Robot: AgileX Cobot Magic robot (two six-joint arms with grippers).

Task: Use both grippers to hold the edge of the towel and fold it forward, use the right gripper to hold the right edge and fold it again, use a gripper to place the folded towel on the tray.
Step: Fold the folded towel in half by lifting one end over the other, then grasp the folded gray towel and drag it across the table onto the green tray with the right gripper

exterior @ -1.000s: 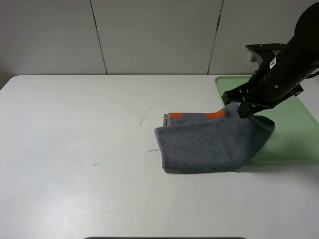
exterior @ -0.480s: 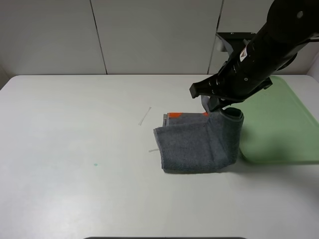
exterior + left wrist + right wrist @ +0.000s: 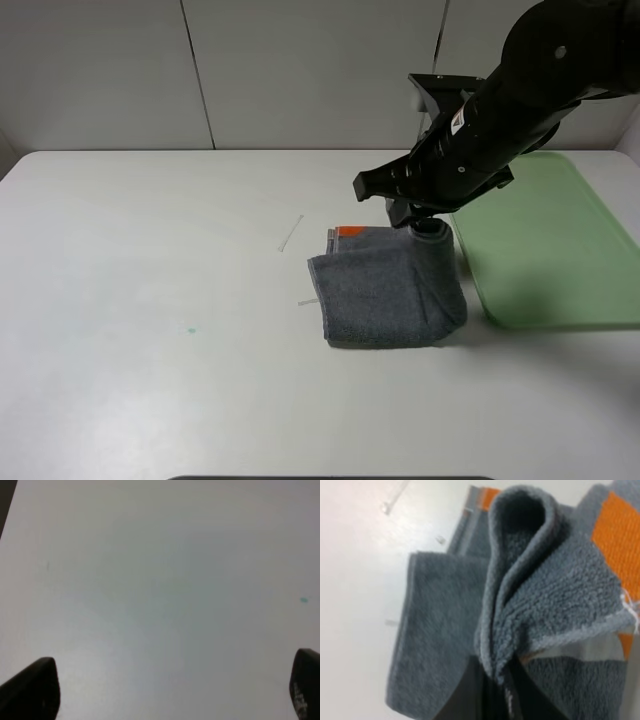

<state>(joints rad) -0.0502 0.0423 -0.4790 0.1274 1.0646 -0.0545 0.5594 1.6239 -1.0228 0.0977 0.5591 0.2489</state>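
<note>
The towel [image 3: 385, 300] lies folded on the bench [image 3: 150, 260], right of the middle and roughly midway between the near and far edges. Its left part rests flat. Its right part is drawn up into an upright fold that hangs from the right gripper [image 3: 425, 225]. This raised fold stands just beside the tray [image 3: 560, 250], which lies along the right edge of the bench toward the far right corner. Whether cloth and tray rim touch cannot be told.

Exterior high view: this is the only view that shows the layout of the bench. The orange band [image 3: 352, 231] shows at the towel's far edge. A thin white strip [image 3: 291, 233] lies left of the towel, toward the far edge. A shorter strip [image 3: 308, 301] lies just beside the towel's left edge. A teal speck [image 3: 188, 329] marks the bench further left.

Right wrist view: this view gives the grip detail that the exterior view does not resolve. The terry cloth is doubled into a narrow loop, with its layers pinched together. The jaws are clamped tight on the cloth and mostly hidden by it. The orange band and a pale stripe [image 3: 580, 652] run across the lifted layer.

Left wrist view: only here does the left gripper [image 3: 167, 695] appear. Its black fingertips [image 3: 30, 692] stand wide apart above bare bench surface, with nothing between them. The teal speck shows ahead of one fingertip.
</note>
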